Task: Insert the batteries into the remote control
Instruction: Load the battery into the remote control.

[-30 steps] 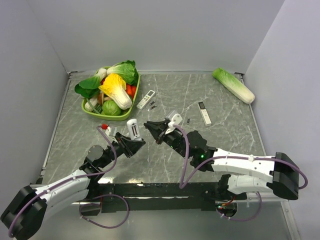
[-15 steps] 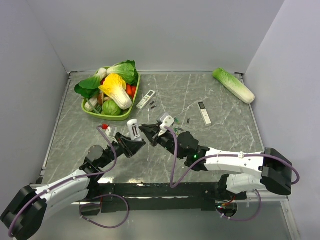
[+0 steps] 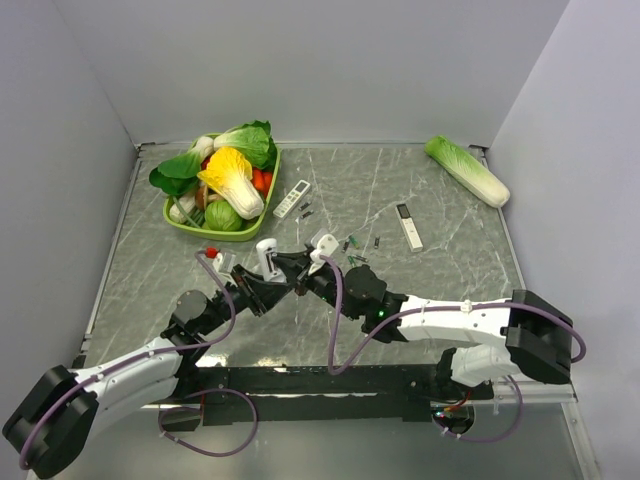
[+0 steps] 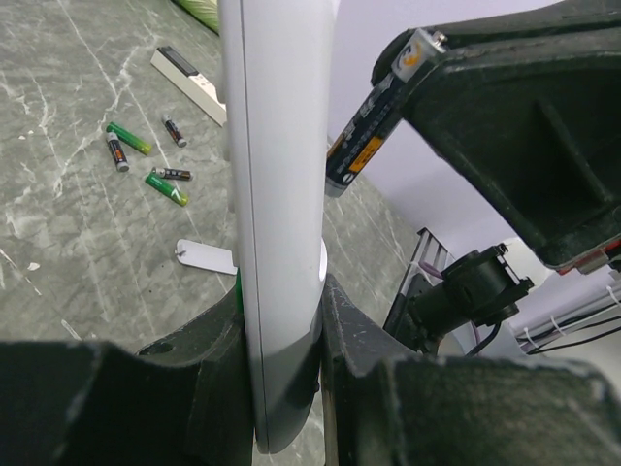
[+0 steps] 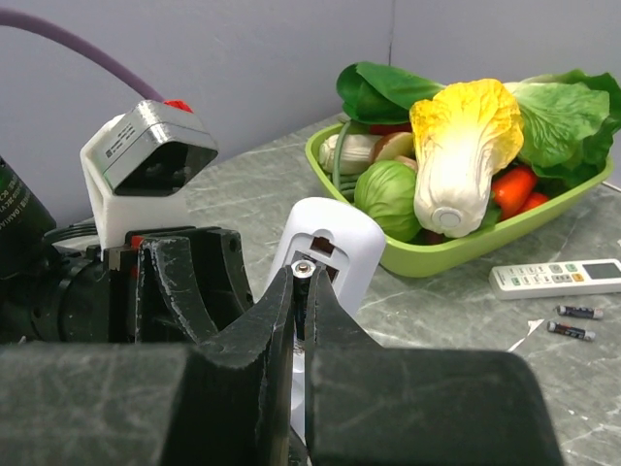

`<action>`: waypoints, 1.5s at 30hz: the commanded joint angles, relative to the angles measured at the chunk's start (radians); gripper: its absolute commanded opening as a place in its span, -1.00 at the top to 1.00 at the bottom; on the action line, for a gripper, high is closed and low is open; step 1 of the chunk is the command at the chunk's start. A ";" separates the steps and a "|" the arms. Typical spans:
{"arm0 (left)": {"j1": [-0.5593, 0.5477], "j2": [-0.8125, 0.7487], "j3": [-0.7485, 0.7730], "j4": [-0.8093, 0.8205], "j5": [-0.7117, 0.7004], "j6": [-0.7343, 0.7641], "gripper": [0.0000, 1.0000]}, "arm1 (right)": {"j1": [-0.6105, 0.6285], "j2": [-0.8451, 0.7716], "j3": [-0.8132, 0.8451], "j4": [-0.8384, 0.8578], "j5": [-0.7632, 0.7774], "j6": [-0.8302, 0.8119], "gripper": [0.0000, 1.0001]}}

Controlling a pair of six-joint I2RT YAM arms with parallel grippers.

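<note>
The white rounded-rectangular remote control (image 5: 325, 243) stands upright, lower left of centre in the top view, with its battery compartment uncovered at the upper end. The left gripper (image 4: 281, 335) is clamped on the remote's lower part, one black finger pressed against each broad face. Just beside the open compartment we find a slim dark battery with an orange label (image 4: 369, 131). It is pinched between the closed fingers of the right gripper (image 5: 301, 291), and its metallic tip shows above them. Whether this battery touches the remote we cannot tell.

Several loose green-and-dark batteries (image 4: 167, 187) lie scattered on the dark grey marbled worktop (image 3: 450, 270), just right of centre in the top view, and a small flat white plate (image 4: 207, 257) lies near them.

Farther right on the worktop lies a slim white remote with a black end (image 3: 409, 226). Above centre we note a white remote with rows of grey buttons (image 5: 553, 279), with two dark batteries (image 5: 579, 312) just beside it.

A light green plastic tray (image 5: 466, 254) heaped with leafy vegetables, a yellow cabbage and red pieces occupies the upper left of the worktop. A long pale green cabbage (image 3: 466, 170) lies alone in the upper right corner, well apart from everything else.
</note>
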 commanded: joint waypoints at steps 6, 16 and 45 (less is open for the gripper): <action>-0.003 -0.044 -0.016 0.051 0.014 0.004 0.98 | 0.008 0.030 0.052 0.065 0.030 0.039 1.00; -0.003 -0.048 -0.007 0.008 -0.010 0.019 0.98 | 0.006 0.055 0.080 -0.016 0.081 0.069 1.00; -0.006 -0.124 -0.010 -0.101 -0.096 0.053 0.98 | 0.019 0.211 0.215 -0.314 0.222 0.340 0.81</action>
